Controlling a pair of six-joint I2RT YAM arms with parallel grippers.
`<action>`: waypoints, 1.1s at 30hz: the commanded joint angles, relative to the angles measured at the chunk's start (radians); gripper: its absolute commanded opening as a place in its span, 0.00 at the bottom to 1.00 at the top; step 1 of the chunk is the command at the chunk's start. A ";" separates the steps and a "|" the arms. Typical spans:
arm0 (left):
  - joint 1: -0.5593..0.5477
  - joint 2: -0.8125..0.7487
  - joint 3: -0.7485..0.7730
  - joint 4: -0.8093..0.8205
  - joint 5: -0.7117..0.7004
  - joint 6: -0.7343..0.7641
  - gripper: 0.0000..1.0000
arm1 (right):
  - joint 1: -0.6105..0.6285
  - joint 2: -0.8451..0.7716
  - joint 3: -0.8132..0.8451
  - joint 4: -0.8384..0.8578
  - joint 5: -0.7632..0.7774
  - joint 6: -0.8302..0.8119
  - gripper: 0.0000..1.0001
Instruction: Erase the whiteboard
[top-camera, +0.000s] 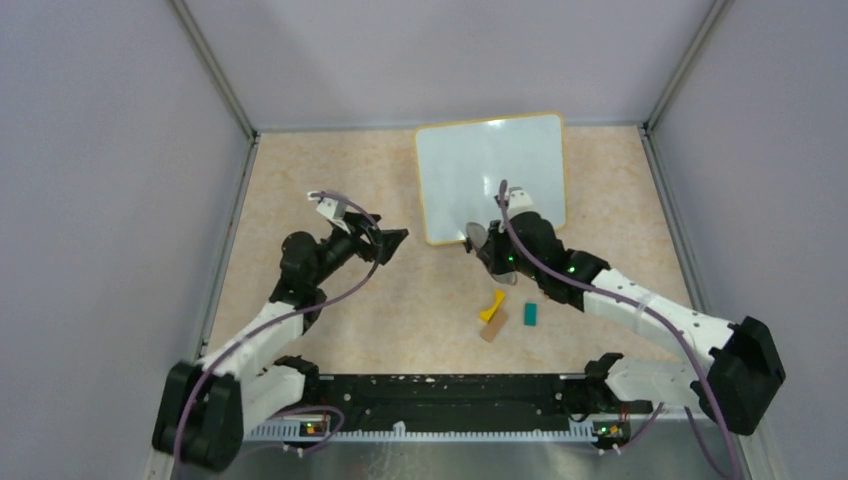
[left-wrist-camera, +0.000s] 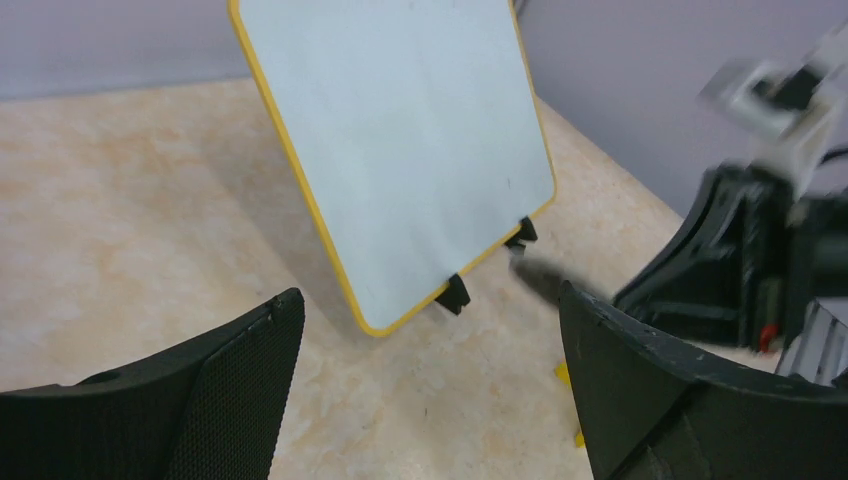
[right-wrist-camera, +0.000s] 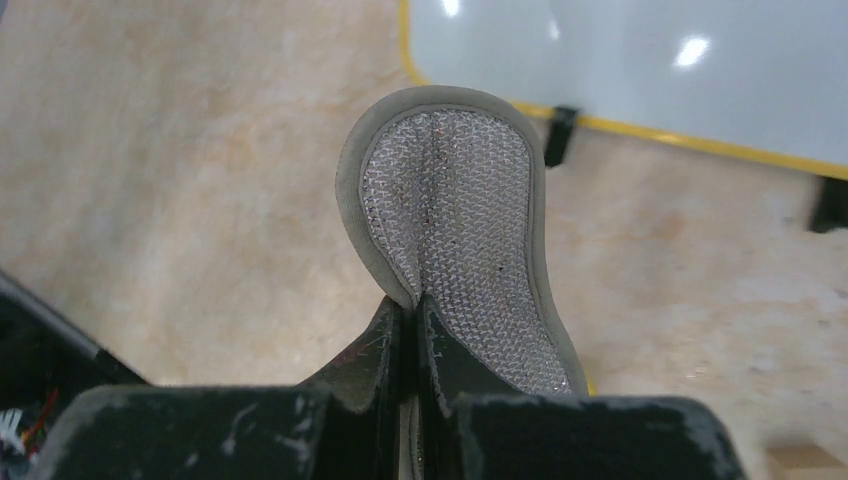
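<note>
The tabletop (top-camera: 300, 190) was a beige, mottled stone-look surface, closed in on three sides by plain lilac-grey walls (top-camera: 100, 150) that met at thin metal corner posts (top-camera: 215, 70). A black rail (top-camera: 440, 385) ran along the near edge between the two arm bases.

The whiteboard (top-camera: 490, 170) stood at the far side of the tabletop, right of centre and near the back wall. It was propped at a tilt on small black clip feet (left-wrist-camera: 452, 293), with a thin yellow-orange frame around it. Its face showed pale white with two glints of light, and no lettering on it could be read.

The right pincer (right-wrist-camera: 408, 305) was pressed together on a grey mesh cloth pad (right-wrist-camera: 450, 220), which stuck up between its fingers by the board's lower near edge. Whether the pad touched the frame could not be told. The left pincer (top-camera: 388, 245) hung over bare tabletop to the board's left with its fingers spread apart and nothing between them.

Nearer the rail, a yellow piece (top-camera: 494, 304) lay against a tan block (top-camera: 493, 330), with a teal block (top-camera: 531, 315) just beside them.
</note>
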 joint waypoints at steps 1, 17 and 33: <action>0.004 -0.306 0.216 -0.659 -0.212 0.095 0.99 | 0.172 0.140 0.022 0.073 0.016 0.080 0.00; 0.004 -0.514 0.696 -1.044 -0.205 0.017 0.99 | 0.283 0.052 0.145 -0.093 0.121 0.032 0.84; 0.004 -0.481 0.832 -0.846 -0.095 -0.045 0.99 | 0.283 -0.467 0.617 -0.440 0.474 -0.294 0.87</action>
